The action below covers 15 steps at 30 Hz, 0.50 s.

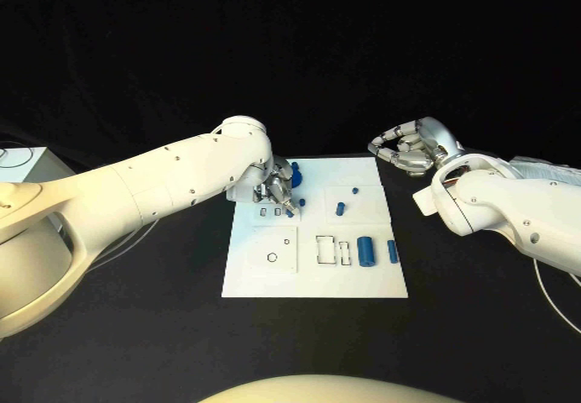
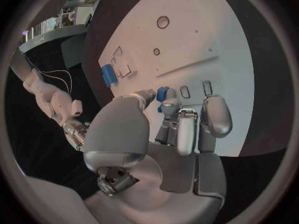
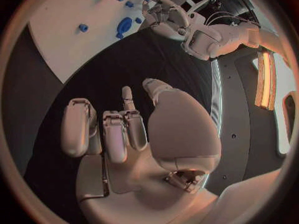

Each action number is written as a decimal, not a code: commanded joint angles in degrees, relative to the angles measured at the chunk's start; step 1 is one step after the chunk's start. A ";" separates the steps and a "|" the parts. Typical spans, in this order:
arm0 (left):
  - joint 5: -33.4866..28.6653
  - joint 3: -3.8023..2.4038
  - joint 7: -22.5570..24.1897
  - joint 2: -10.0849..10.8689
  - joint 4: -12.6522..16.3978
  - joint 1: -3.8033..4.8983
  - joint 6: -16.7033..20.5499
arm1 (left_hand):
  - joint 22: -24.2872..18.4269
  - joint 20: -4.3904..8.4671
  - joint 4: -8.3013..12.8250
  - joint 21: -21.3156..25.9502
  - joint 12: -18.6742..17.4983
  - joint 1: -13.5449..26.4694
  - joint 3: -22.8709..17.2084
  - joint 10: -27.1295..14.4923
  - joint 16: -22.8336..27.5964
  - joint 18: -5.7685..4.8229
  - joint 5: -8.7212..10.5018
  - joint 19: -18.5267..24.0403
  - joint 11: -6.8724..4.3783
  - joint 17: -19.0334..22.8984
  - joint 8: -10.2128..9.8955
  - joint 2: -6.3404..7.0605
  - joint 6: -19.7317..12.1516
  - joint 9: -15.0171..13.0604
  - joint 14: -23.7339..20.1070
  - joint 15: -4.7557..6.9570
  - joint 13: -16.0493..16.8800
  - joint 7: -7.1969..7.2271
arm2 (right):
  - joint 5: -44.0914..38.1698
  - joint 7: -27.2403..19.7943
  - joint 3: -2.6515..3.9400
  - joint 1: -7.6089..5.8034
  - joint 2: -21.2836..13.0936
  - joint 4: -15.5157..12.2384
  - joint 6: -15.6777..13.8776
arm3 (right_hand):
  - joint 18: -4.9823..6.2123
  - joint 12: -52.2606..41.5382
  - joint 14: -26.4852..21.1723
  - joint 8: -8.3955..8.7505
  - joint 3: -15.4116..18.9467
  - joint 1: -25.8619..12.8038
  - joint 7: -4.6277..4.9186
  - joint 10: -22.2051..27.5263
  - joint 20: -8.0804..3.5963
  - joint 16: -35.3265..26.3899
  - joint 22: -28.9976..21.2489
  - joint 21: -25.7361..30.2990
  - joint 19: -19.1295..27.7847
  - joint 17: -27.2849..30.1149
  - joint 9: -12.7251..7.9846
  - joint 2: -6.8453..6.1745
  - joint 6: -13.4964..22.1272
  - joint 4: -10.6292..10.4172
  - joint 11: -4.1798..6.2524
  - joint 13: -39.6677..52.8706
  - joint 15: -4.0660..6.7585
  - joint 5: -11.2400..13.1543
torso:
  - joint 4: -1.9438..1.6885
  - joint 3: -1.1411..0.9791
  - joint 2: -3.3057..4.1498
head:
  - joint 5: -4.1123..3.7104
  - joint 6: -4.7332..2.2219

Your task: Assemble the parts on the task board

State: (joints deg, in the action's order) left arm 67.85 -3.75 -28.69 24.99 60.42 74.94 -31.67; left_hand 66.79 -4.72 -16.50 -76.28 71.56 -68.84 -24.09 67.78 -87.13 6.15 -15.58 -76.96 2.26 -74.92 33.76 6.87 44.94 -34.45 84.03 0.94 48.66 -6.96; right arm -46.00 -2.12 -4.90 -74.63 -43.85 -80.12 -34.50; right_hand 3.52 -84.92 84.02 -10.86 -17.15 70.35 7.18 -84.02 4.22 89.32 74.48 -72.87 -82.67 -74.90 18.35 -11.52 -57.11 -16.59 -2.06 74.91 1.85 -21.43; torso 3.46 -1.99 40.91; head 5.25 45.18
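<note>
The white task board lies in the middle of the table. My left hand hovers low over its far left part, and its thumb and a finger are about to close on a small blue part just above a row of small slots. A larger blue part stands beside that hand. More blue parts lie on the board: one short piece, a small one, and two cylinders by a rectangular recess. My right hand hangs off the board's far right corner, fingers loosely bent, holding nothing.
Two round holes mark the board's near left area. A white box stands at the table's far left. Black table spreads around the board.
</note>
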 commanded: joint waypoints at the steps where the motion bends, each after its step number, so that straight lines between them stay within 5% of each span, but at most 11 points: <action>1: -0.49 0.00 0.42 -0.12 -0.11 -0.01 -0.08 | -0.07 0.07 0.10 0.27 -0.43 -0.84 -1.80 -0.29 0.37 -0.77 -0.25 0.51 -0.20 -8.16 0.36 0.06 -0.10 -0.47 3.45 0.58 0.13 0.46 | -0.25 0.02 0.04 -0.03 0.04 -0.01 0.73 | 0.72 0.03 5.56 -0.31 0.34 -0.59 0.10 -3.81 0.13 -0.16 0.04 0.20 0.20 -13.96 0.05 0.20 0.43 -0.02 -0.40 11.94 -0.32 -0.31 | 0.00 -0.04 -0.01 | 0.01 -0.02; 15: -1.90 0.00 1.34 -0.10 -0.23 -0.01 1.47 | 0.04 0.44 5.03 0.19 -1.44 -2.18 -17.47 0.43 0.22 -0.81 -0.16 0.59 -0.80 -8.82 3.70 1.36 -0.87 -5.72 3.67 1.08 0.97 1.08 | -0.33 0.55 0.02 -0.03 0.08 0.04 1.39 | 0.73 0.10 5.54 -0.33 0.38 -0.60 0.12 -3.78 0.15 -0.20 -0.03 0.29 0.24 -13.91 0.07 0.28 0.53 0.00 -0.42 11.90 -0.34 -0.31 | 0.00 -0.05 0.00 | 0.11 0.19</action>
State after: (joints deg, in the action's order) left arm 67.19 -3.74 -28.45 24.95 60.15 74.94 -30.95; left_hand 66.90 -4.39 -12.77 -76.28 70.39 -70.75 -40.12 68.20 -87.13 6.16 -15.45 -76.63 1.84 -74.92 37.10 8.43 44.04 -38.14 84.05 1.75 49.61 -6.23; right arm -46.01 -1.77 -4.92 -74.64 -43.81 -80.10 -34.01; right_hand 3.51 -84.92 84.02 -10.86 -17.01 70.12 7.34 -84.02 4.22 89.32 74.48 -72.87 -82.66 -74.90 18.34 -11.29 -56.92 -16.61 -2.06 74.91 1.85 -21.43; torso 3.47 -2.01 40.90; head 5.28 45.34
